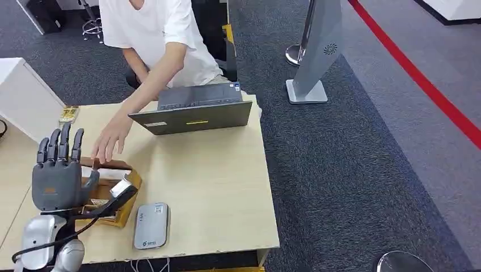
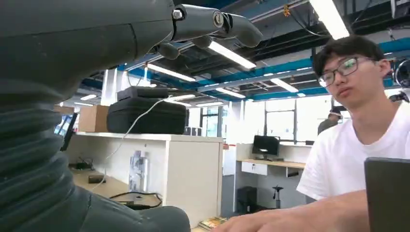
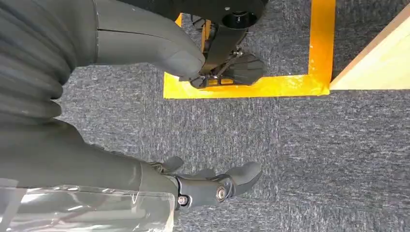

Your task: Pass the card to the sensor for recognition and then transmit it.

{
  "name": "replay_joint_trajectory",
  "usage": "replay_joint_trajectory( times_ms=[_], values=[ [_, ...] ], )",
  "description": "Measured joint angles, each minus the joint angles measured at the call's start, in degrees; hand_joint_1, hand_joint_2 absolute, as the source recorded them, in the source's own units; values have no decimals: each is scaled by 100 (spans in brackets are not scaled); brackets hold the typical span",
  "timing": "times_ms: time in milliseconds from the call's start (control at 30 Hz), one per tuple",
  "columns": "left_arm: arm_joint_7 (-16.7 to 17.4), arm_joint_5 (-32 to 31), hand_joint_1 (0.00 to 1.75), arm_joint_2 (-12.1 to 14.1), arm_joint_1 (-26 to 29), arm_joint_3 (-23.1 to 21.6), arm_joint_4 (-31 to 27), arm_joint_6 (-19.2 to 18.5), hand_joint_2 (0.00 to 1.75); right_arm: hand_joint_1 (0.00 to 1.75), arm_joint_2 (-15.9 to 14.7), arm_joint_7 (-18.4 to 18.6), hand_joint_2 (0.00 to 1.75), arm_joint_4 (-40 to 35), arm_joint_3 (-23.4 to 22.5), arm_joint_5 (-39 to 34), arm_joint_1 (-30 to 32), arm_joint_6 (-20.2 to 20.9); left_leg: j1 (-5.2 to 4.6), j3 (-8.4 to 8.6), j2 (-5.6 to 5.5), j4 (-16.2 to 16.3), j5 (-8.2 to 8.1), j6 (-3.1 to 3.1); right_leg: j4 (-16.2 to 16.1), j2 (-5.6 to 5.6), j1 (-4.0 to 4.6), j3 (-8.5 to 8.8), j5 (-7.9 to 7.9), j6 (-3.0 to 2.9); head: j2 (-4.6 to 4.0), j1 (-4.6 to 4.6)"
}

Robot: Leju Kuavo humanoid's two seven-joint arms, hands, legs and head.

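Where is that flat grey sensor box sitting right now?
In the head view, the grey sensor box lies near the table's front edge, just right of the wooden card holder beside the left robot hand.

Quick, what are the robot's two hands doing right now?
Left hand: open, fingers raised and apart, holding nothing.
Right hand: open, hanging over the carpet, holding nothing.

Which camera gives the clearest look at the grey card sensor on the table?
The head view: the grey sensor lies flat near the table's front edge, unobstructed, beside the wooden holder and the raised left hand. The left wrist view looks over the person toward the ceiling; the right wrist view looks at carpet. Neither includes the sensor.
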Motion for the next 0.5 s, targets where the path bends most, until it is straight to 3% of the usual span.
replay_joint_trajectory(
  times_ms=[233,500],
  values=[
    [0,-7,0,-11,81,0,-103,-61,175,0,0,0,175,0,-7,-2,0,-7,0,1,-1,0,1,0,1,1,0,2,1,0,0,-2],
    [0,0,0,-94,572,-4,-194,-50,175,0,0,-39,175,0,-13,-31,39,-15,0,-1,0,0,-4,3,-1,1,0,0,-1,1,2,0]
  ],
)
